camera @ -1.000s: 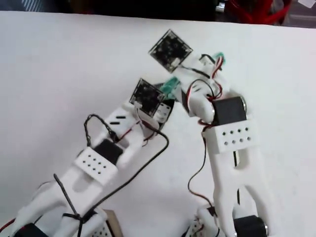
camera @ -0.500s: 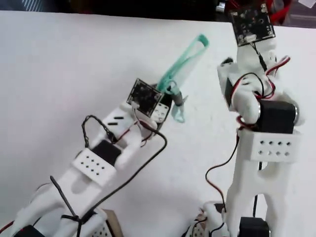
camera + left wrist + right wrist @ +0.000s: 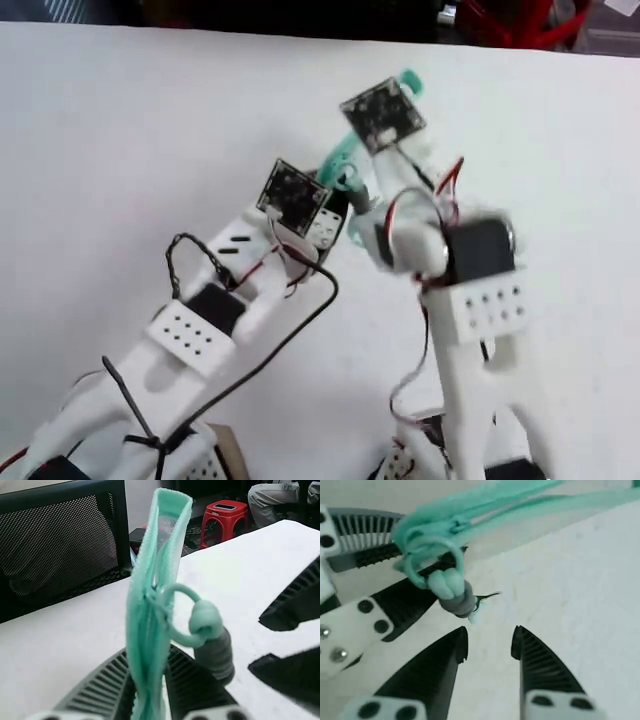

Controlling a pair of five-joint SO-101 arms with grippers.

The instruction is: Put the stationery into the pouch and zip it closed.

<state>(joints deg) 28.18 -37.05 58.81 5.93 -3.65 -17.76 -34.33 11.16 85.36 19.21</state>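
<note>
Mint-green mesh pouch [image 3: 150, 580] stands on edge, pinched at one end between the fingers of the left gripper [image 3: 150, 677]. Its zipper pull [image 3: 451, 591], a cord loop with a grey bead, hangs just ahead of the right gripper [image 3: 489, 637], whose fingers sit narrowly parted and hold nothing above the white table [image 3: 580, 580].

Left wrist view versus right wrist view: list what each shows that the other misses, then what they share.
Left wrist view, not the right: a black mesh chair and a red stool beyond the table. Right wrist view, not the left: the white finger mounts of the right pincer, which stands open just short of the zipper pull. Both: the green pouch clamped in the left pincer, the zipper pull, and the white table.
</note>
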